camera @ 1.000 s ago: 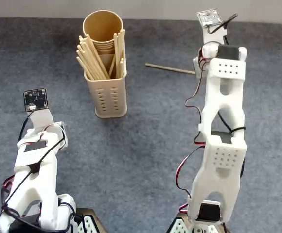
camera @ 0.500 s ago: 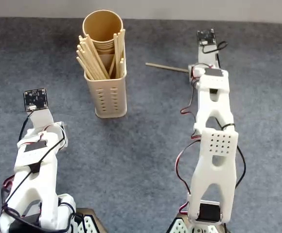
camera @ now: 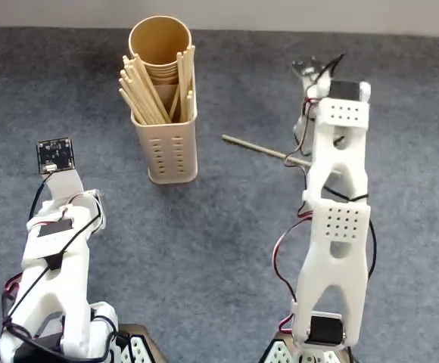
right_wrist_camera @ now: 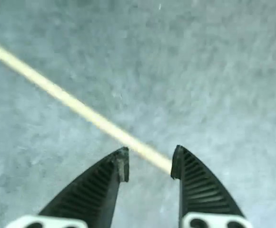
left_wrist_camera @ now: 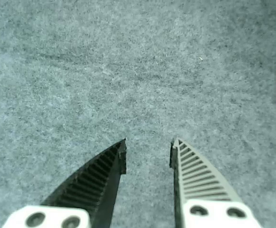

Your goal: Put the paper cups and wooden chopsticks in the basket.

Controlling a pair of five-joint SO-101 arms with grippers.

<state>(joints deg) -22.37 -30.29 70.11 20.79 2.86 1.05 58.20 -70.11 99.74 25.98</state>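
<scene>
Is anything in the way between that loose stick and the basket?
Nothing visible is. The chopstick has one end at the right claw, and there is just bare grey mat between its other end and the basket.

White left arm (camera: 53,261) folded back close to its base; left gripper (left_wrist_camera: 147,148) angled downward, jaws parted. White right arm (camera: 339,227) stretched forward; right gripper (right_wrist_camera: 149,160) pointing down, jaws likewise apart.
</scene>
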